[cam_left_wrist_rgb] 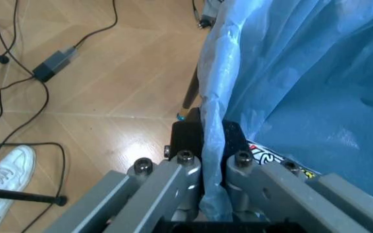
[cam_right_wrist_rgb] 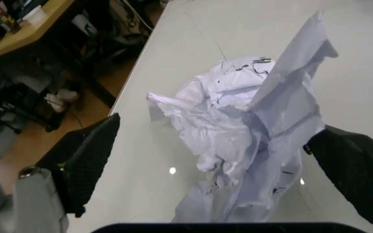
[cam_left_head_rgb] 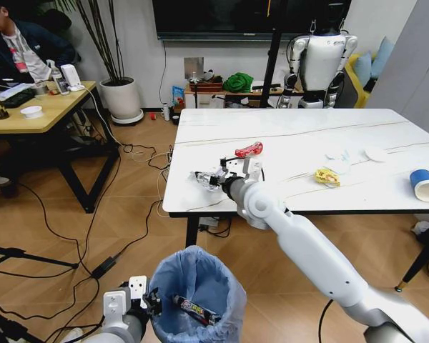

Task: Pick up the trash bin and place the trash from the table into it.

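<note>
Now I see right gripper [cam_right_wrist_rgb: 219,160] spread wide around crumpled white paper [cam_right_wrist_rgb: 245,141] on white marble-look table [cam_left_head_rgb: 286,139]; left gripper [cam_left_wrist_rgb: 213,167] clamps rim of blue-lined round trash bin [cam_left_head_rgb: 196,293] below table.

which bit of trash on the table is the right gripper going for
The crumpled white paper near the table's left edge: the open right gripper straddles it. The red wrapper lies just beyond, untouched.

I see a glossy white marble-look tabletop [cam_left_head_rgb: 286,136] under crumpled, rough white paper [cam_right_wrist_rgb: 238,131]. My left hand [cam_left_wrist_rgb: 212,194] is matt grey metal, pinching the thin, wrinkly light-blue plastic liner of the round bin [cam_left_head_rgb: 196,293]. The floor [cam_left_head_rgb: 93,229] looks like smooth wood.
</note>
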`<state>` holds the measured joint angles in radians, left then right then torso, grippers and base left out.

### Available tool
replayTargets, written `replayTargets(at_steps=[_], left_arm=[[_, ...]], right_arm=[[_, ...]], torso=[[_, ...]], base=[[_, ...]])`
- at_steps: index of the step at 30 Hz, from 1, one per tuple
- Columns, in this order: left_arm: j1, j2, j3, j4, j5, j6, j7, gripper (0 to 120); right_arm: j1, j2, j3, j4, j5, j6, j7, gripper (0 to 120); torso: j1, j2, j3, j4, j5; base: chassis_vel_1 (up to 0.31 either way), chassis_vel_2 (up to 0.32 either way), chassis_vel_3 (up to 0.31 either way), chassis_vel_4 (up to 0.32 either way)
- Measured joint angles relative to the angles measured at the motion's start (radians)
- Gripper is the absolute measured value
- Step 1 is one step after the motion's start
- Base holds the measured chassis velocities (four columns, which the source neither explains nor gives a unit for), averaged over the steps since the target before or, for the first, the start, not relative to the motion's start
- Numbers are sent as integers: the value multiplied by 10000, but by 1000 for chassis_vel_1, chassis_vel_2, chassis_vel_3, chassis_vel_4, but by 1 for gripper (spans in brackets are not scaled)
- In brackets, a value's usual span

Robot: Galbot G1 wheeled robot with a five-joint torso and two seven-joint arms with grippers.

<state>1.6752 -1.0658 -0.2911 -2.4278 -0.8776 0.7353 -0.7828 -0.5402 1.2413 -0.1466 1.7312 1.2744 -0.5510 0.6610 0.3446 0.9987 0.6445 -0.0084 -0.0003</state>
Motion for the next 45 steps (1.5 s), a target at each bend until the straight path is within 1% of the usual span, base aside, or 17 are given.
replayTargets(at_steps=[2,3,7,8,11,12,16,17,20,21,25,30,33,35,39,40,45], left_arm=[[-19,34,-91,-10,-76,0,17,0],[-19,34,-91,-10,-76,0,17,0],[-57,83,-194,-16,-154,0,42,0],[-57,83,-194,-16,-154,0,42,0],[-67,100,-229,-17,-180,1,54,0],[-67,100,-229,-17,-180,1,54,0],[-76,112,-261,-17,-188,0,75,0],[-76,112,-261,-17,-188,0,75,0],[-81,104,-263,-17,-190,0,79,0],[-81,104,-263,-17,-190,0,79,0],[-61,81,-274,-11,-181,0,80,0],[-63,57,-267,1,-161,1,80,0],[-58,53,-282,8,-151,0,82,0],[-57,53,-303,8,-151,0,82,0],[-52,78,-496,3,-206,1,102,0],[-52,78,-496,3,-206,1,102,0],[-72,125,-625,-6,-309,0,105,0]], right_arm=[[26,42,-35,-131,-159,52,-78,86],[26,42,-35,-131,-159,52,-78,86],[58,59,-95,-226,-316,92,-190,68],[58,59,-95,-226,-316,92,-190,68],[53,65,-138,-293,-463,124,-260,54],[53,65,-138,-293,-463,124,-260,54],[5,15,-187,-268,-541,167,-342,34],[5,15,-187,-268,-541,167,-342,34],[-8,-46,-192,-187,-605,189,-400,22],[-8,-46,-192,-187,-605,189,-400,22],[-60,-252,-174,174,-605,216,-485,1],[-129,-503,-11,603,-552,251,-619,0],[-169,-935,301,1236,-214,272,-795,0],[-174,-1043,371,1397,-117,275,-810,0],[-434,-1834,863,2726,599,282,-812,0],[-434,-1834,863,2726,599,282,-812,0],[-939,-2345,1179,3855,1020,278,-850,0]], torso=[[0,0,0,0,0],[0,0,0,0,0],[0,0,0,0,0],[0,0,0,0,0],[0,0,0,0,1],[0,0,0,0,1],[-2,0,0,0,3],[-2,0,0,0,3],[-1,0,0,0,3],[-1,0,0,0,3],[-2,0,0,1,3],[-2,0,0,1,4],[-2,0,0,0,4],[-2,1,-1,0,4],[-1,1,-1,0,6],[-1,1,-1,0,6],[-2,1,-1,1,4]], base=[[0,0,0,0],[0,0,0,0],[0,0,0,0],[0,0,0,0],[0,0,0,0],[0,0,0,0],[0,0,0,0],[0,0,0,0],[0,0,0,0],[0,0,0,0],[0,0,0,0],[0,0,0,0],[0,0,0,0],[0,0,0,0],[0,0,0,0],[0,0,0,0],[0,0,0,0]])
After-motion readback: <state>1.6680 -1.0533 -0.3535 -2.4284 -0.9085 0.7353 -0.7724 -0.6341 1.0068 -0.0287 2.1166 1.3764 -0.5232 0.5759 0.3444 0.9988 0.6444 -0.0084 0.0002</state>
